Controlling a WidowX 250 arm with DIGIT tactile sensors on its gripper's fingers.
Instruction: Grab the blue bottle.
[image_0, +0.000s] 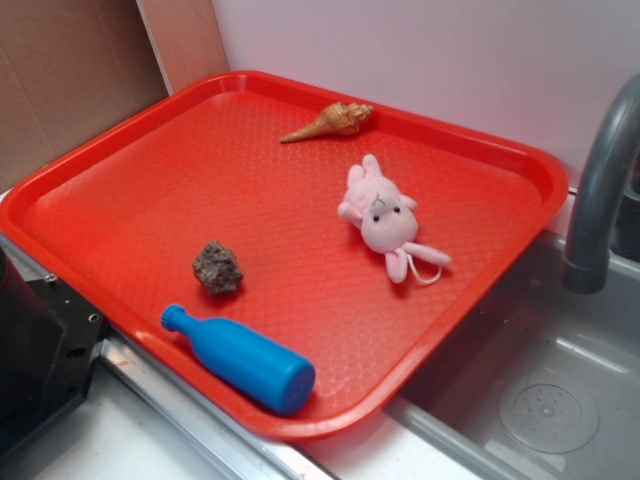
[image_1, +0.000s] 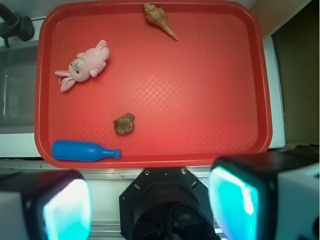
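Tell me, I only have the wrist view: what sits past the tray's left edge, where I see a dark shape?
Observer: A grey faucet over a steel sink, beside the red tray.
Operator: Is the blue bottle flat or propped?
Observer: The blue bottle lies on its side, its base against the tray's near rim.
Operator: Is the gripper close to it?
Observer: No; the exterior view shows no gripper over the tray.

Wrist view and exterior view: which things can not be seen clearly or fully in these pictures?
- Gripper: the wrist view shows only its two blurred fingers, cut by the bottom edge; the exterior view does not show it.
- Faucet: cut by the right edge in the exterior view.
- Blue bottle: its underside is hidden against the red tray.
- Brown lump: too small to identify.
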